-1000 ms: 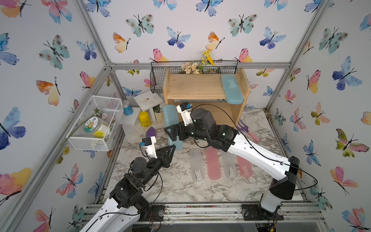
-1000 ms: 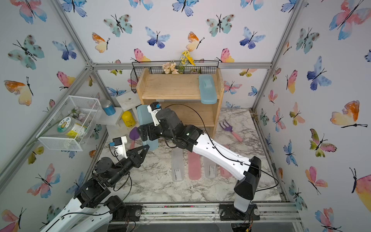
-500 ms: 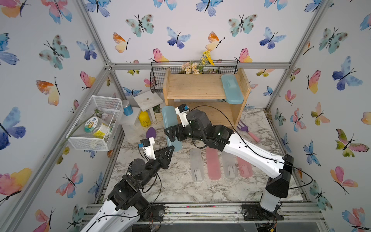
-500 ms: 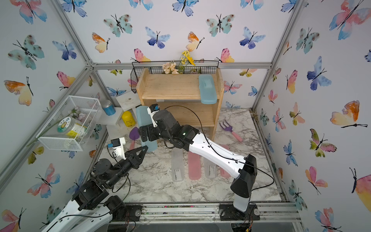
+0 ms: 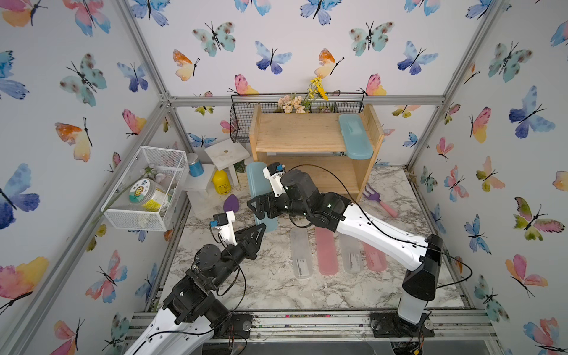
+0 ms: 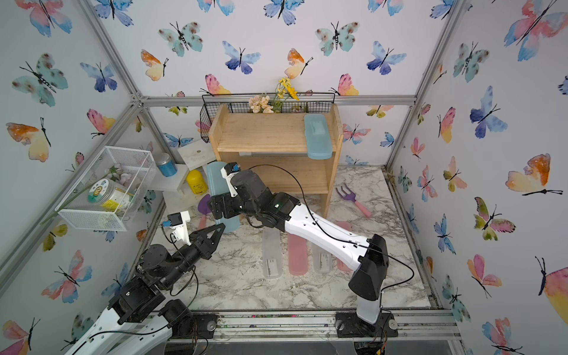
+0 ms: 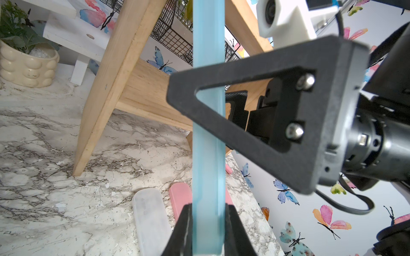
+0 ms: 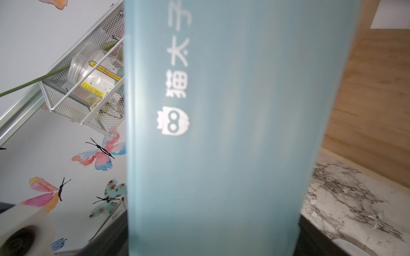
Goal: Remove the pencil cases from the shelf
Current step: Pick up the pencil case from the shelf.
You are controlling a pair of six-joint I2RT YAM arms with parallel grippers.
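Note:
A teal pencil case stands tilted on end left of the shelf. My left gripper is shut on its lower end, pinching the thin sides of the teal case. My right gripper spans its width higher up, with jaws against both edges of the teal case. A second teal case lies on the shelf's top tier at the right. Two clear cases and two pink cases lie side by side on the table.
A white wire basket hangs at the left wall and a black wire basket sits behind the shelf. A yellow bottle, a white stool and a purple trowel crowd the left. A toy rake lies right of the shelf.
My right gripper's jaws have come in against the teal case's edges. The right arm has drifted slightly left. The left gripper keeps its hold and has barely moved.

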